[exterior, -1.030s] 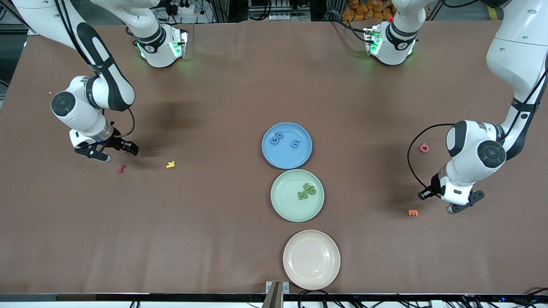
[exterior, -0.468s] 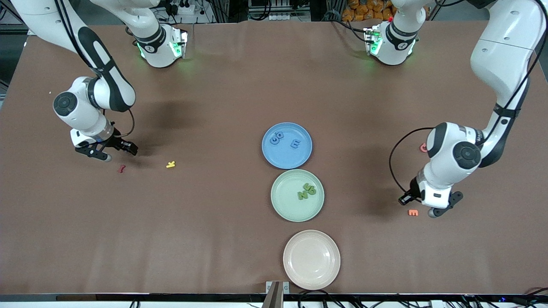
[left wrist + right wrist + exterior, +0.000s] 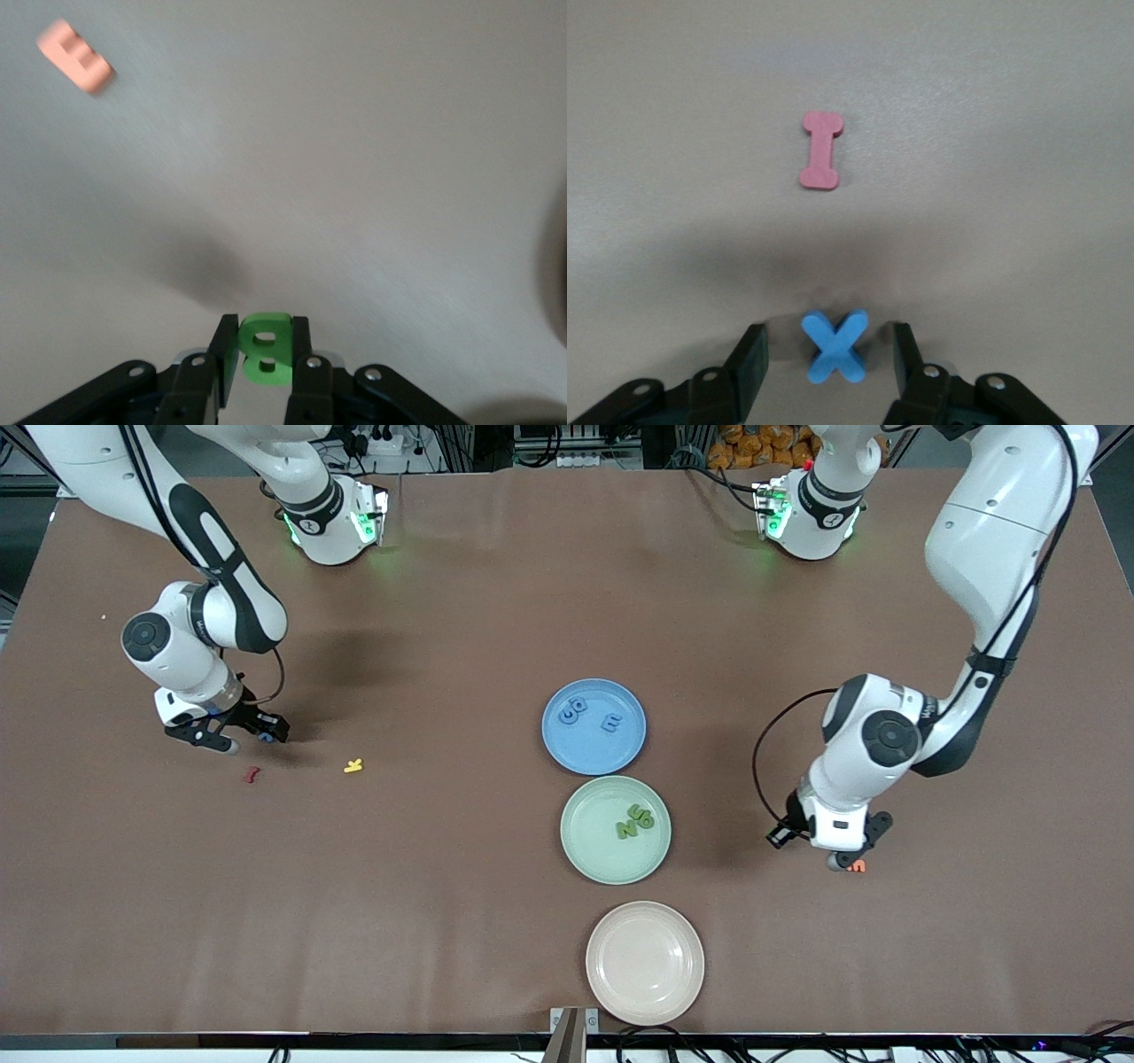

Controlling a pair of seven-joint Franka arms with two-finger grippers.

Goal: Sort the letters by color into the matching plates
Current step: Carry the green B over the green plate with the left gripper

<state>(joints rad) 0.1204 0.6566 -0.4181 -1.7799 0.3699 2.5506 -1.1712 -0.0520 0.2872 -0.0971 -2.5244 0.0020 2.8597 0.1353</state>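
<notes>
My left gripper [image 3: 263, 329] is shut on a green letter B [image 3: 266, 352], held well above the table. In the front view the left gripper [image 3: 840, 857] is passing an orange letter, toward the left arm's end from the green plate [image 3: 602, 852]. My right gripper [image 3: 828, 338] stands open low at the table, with a blue letter X [image 3: 834, 347] between its fingers and a gap on each side. The blue plate [image 3: 592, 749] holds blue letters [image 3: 574, 710]. Green letters [image 3: 634, 822] lie in the green plate.
A pink letter I [image 3: 820, 162] lies just ahead of the right gripper, with a yellow letter K [image 3: 353, 765] beside it toward the plates. An orange letter E [image 3: 75, 58] lies on the table by the left gripper. A cream plate [image 3: 645, 962] sits nearest the front camera.
The left arm has carried the green B toward the plates and is now passing the orange E. The right gripper's fingers have narrowed around the blue X.
</notes>
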